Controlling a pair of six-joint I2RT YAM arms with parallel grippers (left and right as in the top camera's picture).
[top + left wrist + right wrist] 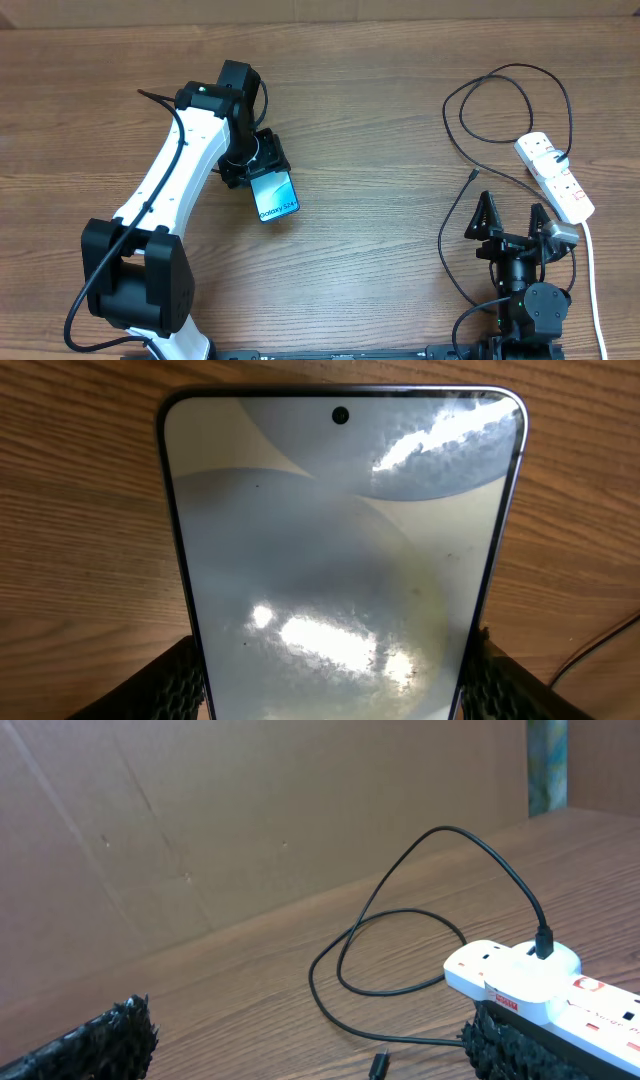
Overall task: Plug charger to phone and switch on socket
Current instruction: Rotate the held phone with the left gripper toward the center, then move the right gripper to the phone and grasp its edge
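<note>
**Q:** Nearest the base?
**A:** Right gripper (512, 206), fingers spread apart, just beside the socket (556, 177). The charger (543, 940) is plugged into it, with the connector tip (472, 176) lying loose on the table (380, 120).
**Q:** Farther out?
**A:** Left gripper (266, 177), clamped on the phone (335, 560), screen upward.

A: Overhead: can't see the upper end of the phone (280, 200), buried under the left gripper (265, 170).
B: Left wrist no better: crops the phone's near end at the bottom edge, shows only slivers of fingers (175, 680) in the corners.
A: Can't read switch positions on the socket (556, 176), too small. Loses its white cord (594, 290) off the bottom.
B: Right wrist: chops the socket at the right edge, hides part behind a finger (510, 1045) of the right gripper (512, 208). Barely catches the connector tip (380, 1065) of the charger (543, 940).
</note>
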